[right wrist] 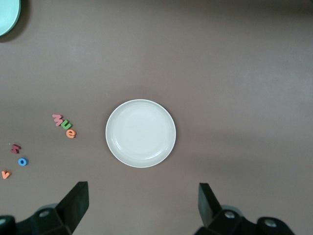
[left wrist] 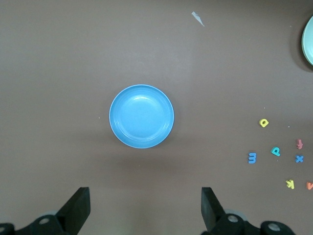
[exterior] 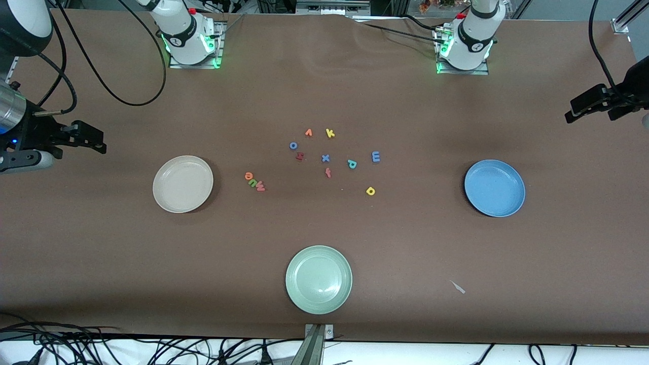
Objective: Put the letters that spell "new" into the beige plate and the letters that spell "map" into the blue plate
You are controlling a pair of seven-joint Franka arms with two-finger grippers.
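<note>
Beige plate (exterior: pixel 183 183) lay empty beneath the wide-open, empty right gripper (right wrist: pixel 142 205), the e-n-w letters (exterior: pixel 254 181) just beside it toward the table's middle; blue plate (exterior: pixel 495 187) lay empty under the equally open, empty left gripper (left wrist: pixel 145 208), with m (exterior: pixel 375 156), p (exterior: pixel 352 163), a (exterior: pixel 370 191) scattered toward the middle.

Brown table (exterior: pixel 405 253) bears three plates (exterior: pixel 319 279) and scattered foam letters (exterior: pixel 325 158).

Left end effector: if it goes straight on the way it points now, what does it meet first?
Probably the blue plate. The left end effector, open, points down at the table, and the plate sits just ahead of its fingers in the left wrist view. Depth is unclear, so it might land on bare table beside it.
</note>
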